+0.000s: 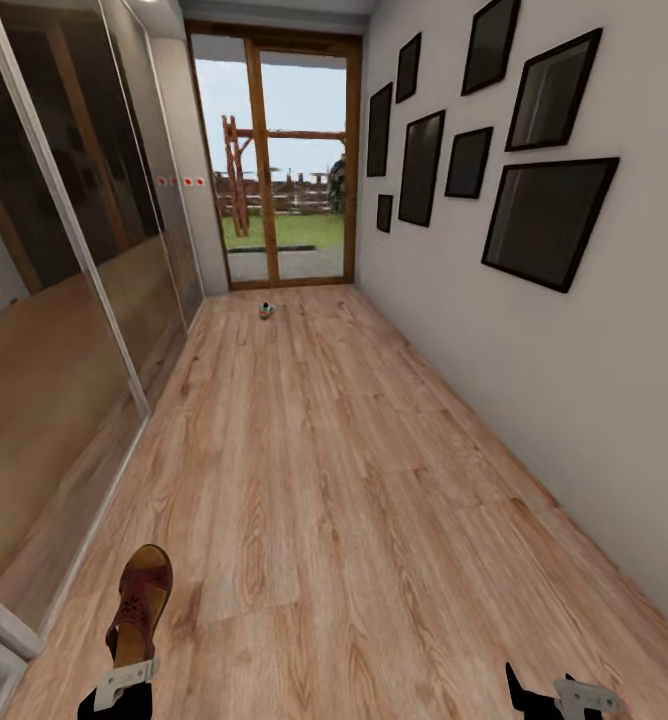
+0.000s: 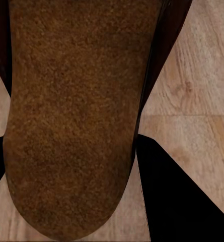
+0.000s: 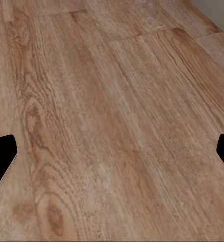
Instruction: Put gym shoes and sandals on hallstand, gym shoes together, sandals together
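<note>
Sandal (image 1: 140, 600) held in left gripper (image 1: 124, 680); no writing.

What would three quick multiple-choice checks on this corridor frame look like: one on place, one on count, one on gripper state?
1. Where does the gym shoe lie?
A. on the corridor floor near the glass door
B. beside the right gripper
C. in the left gripper

2. How many sandals show?
A. none
B. one
C. two

3. What is the left gripper doing?
A. open, empty
B. shut on a sandal
C. shut on a gym shoe

Answers: 1 A, the shoe sits far down the hall before the door. 2 B, a single brown sandal. 3 B, the sandal rises from the left gripper, its footbed close in the left wrist view.
</note>
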Robot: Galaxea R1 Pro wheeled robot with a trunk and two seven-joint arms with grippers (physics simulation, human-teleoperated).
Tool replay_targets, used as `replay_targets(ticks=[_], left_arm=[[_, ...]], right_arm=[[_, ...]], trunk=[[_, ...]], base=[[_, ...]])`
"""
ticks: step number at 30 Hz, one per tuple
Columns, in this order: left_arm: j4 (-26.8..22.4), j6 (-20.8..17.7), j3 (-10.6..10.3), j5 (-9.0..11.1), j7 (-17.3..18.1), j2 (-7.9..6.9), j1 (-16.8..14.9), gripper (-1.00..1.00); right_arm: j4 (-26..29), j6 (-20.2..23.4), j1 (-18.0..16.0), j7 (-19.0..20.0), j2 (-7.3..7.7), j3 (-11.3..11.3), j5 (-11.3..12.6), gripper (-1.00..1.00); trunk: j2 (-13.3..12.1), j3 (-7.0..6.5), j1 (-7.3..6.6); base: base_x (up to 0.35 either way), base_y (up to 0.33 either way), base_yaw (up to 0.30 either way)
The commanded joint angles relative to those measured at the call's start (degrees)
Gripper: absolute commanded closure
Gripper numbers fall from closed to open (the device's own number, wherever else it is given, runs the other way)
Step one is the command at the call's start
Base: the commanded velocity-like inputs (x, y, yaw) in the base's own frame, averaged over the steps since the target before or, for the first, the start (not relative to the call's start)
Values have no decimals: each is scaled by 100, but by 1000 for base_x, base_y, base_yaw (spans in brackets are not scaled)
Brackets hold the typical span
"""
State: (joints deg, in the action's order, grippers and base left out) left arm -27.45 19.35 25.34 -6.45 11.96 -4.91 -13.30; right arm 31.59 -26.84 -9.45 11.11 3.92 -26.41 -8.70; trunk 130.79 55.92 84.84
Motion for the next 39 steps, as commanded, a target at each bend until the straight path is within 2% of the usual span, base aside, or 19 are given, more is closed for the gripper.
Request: replay_targets(ticks=[1, 14, 39], left_arm=[[3, 23, 50, -76, 34, 5, -6, 100], [3, 25, 51, -76, 34, 4, -6, 100], [3, 24, 50, -76, 36, 7, -6, 100]], right_arm=[[-4, -23, -8, 40, -5, -48, -55, -100], [-4, -28, -5, 38, -5, -48, -53, -100], [-4, -23, -5, 31, -5, -48, -53, -100]], trunk=[[2, 5, 2], [2, -7, 2], [2, -137, 2]], base=[[338, 0, 0], [339, 0, 32], [339, 0, 213]])
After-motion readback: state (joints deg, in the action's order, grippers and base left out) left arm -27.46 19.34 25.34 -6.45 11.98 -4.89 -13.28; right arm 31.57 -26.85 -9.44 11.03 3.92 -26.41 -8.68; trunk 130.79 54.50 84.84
